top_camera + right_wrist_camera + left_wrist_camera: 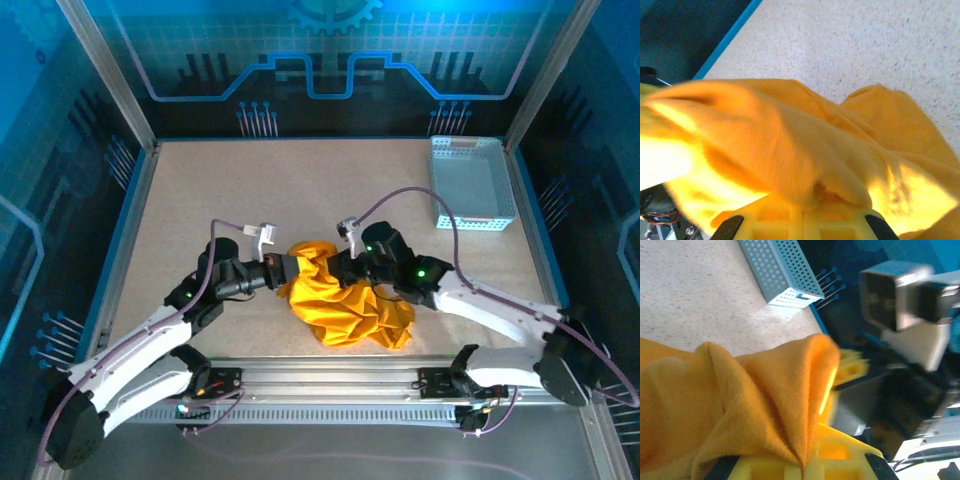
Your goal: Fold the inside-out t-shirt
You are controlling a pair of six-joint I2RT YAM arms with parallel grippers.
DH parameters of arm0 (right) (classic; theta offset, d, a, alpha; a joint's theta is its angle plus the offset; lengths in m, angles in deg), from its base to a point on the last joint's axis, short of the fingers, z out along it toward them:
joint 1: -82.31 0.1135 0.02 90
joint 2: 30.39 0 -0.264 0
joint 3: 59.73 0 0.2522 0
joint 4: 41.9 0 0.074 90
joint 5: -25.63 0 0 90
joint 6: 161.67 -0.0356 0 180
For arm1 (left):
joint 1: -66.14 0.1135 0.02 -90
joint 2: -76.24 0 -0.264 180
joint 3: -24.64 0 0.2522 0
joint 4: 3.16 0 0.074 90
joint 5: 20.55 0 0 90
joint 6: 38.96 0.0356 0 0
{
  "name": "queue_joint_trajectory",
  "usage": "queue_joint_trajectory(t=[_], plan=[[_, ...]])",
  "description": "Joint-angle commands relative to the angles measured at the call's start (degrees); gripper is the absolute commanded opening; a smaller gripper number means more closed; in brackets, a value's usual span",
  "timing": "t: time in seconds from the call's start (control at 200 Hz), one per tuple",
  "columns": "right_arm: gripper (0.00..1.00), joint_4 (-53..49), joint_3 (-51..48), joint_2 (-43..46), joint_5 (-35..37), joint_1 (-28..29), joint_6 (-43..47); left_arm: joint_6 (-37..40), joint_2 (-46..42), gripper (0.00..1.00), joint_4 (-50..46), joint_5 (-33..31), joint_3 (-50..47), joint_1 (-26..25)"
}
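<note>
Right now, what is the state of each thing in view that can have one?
t-shirt: crumpled heap, unfolded, gripped at its top by both arms.
left end effector: shut on the t-shirt.
right end effector: shut on the t-shirt.
basket: upright, empty.

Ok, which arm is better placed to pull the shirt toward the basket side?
Probably the right: the right pincer grips the shirt on the side nearer the basket, while the left pincer holds the opposite edge.
</note>
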Motion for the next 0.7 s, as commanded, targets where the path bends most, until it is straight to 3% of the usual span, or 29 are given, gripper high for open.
queue_joint_trajectory(t=[0.0, 0.25, 0.465, 0.52, 0.605, 0.695], plan=[[0.00, -6.49, 2.27, 3.90, 1.66, -0.40, 2.11, 3.57, 0.20, 0.00, -4.00, -3.66, 2.94, 0.90], [0.00, -16.39, 7.94, 8.39, -2.98, -2.64, 3.32, 5.08, 5.43, 0.00, -8.33, -8.76, 7.17, 2.42], [0.00, -20.08, 9.84, 12.50, -13.11, -8.53, 4.80, 8.93, 13.86, 0.04, -12.11, -6.81, 12.23, 3.18], [0.00, -20.32, 9.64, 13.28, -14.91, -10.71, 4.49, 9.93, 15.28, 0.09, -12.08, -4.20, 13.01, 3.21], [0.00, -19.74, 7.84, 13.79, -14.83, -13.93, 3.17, 10.71, 15.40, 0.24, -10.91, -1.42, 12.93, 2.93], [0.00, -17.50, 4.75, 11.79, -15.37, -17.03, 1.89, 12.41, 14.76, 0.32, -13.33, -4.13, 13.31, 1.99]])
